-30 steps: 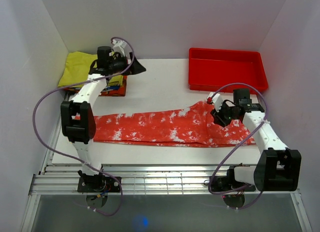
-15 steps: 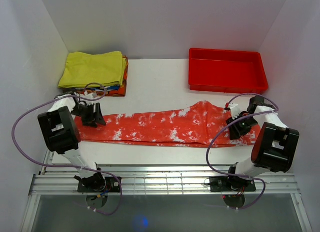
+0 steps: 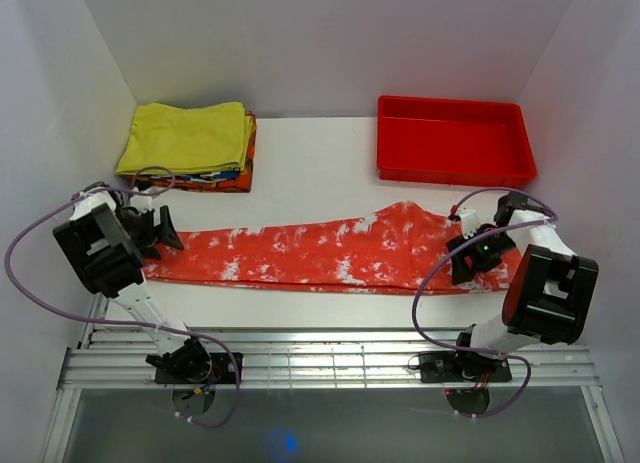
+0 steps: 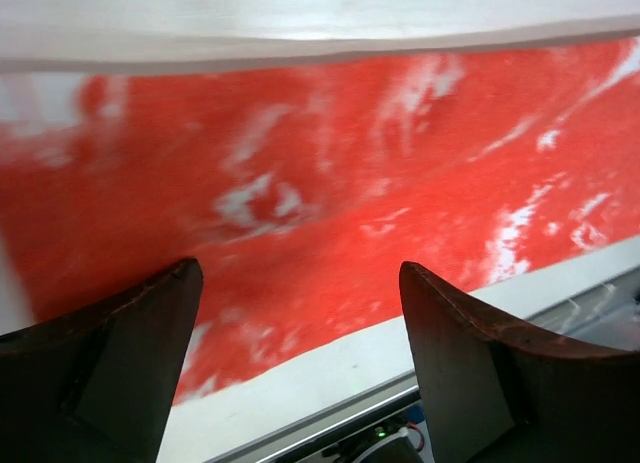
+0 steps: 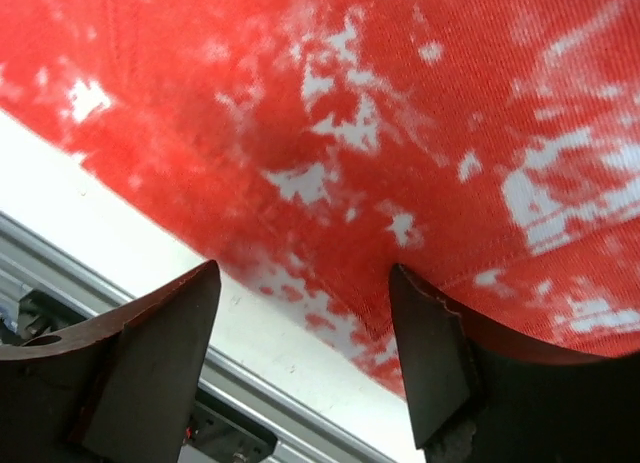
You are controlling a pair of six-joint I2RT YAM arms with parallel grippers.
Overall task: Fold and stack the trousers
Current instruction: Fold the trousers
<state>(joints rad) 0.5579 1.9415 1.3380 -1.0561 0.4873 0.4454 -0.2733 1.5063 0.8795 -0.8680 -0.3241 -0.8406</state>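
Trousers [image 3: 320, 251] lie stretched flat across the tabletop [image 3: 310, 173], narrow end to the left and wide end to the right. The left hand [image 3: 168, 231] sits low over the narrow end, fingers spread wide, gripping nothing. The right hand [image 3: 468, 263] hangs over the wide end, likewise released. A folded yellow garment [image 3: 185, 135] and a red tray [image 3: 453, 140] sit farther back.

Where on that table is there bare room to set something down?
Roomiest: the white table between the yellow folded stack and the red tray, behind the trousers. A thin strip runs in front of them. Both ends are crowded by the left gripper and right gripper.
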